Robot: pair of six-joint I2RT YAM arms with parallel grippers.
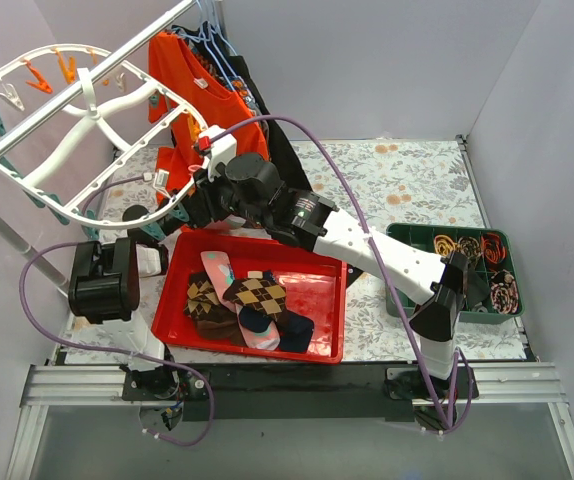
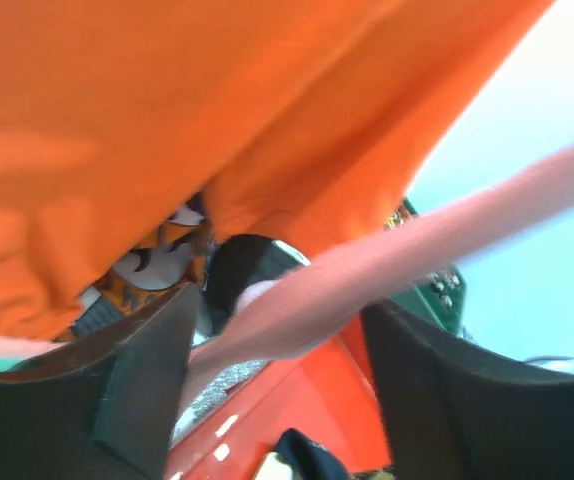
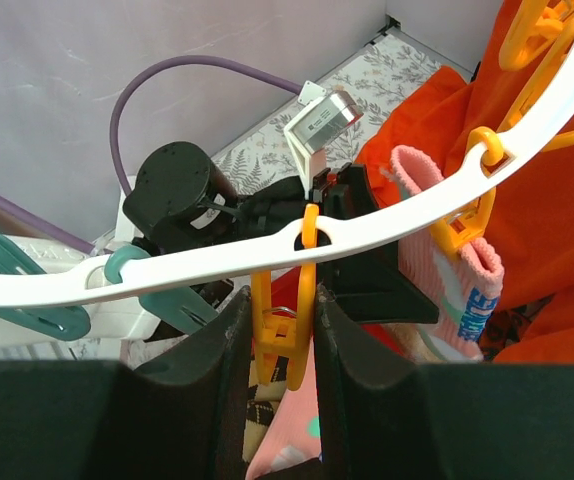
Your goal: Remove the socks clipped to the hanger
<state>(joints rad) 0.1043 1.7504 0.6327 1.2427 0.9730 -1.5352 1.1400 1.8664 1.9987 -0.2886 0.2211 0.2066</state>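
Observation:
The white oval hanger point(image 1: 87, 105) hangs at the upper left, and its rim point(image 3: 407, 215) crosses the right wrist view. My right gripper point(image 3: 285, 320) is shut on an orange clip point(image 3: 289, 345) that hangs from that rim; I see no sock in this clip. A pink sock with teal stripes point(image 3: 452, 285) hangs from the neighbouring orange clip point(image 3: 472, 215). Several socks point(image 1: 245, 305) lie in the red tray point(image 1: 317, 285). My left gripper point(image 2: 282, 335) is open under the orange shirt point(image 2: 217, 110), with a blurred pink band crossing between its fingers.
A green organiser point(image 1: 467, 265) with small items stands at the right. The orange shirt point(image 1: 192, 85) and wire hangers hang on the rail at the back. Teal clips point(image 3: 27, 315) hang along the hanger's left rim. Purple cables loop over both arms.

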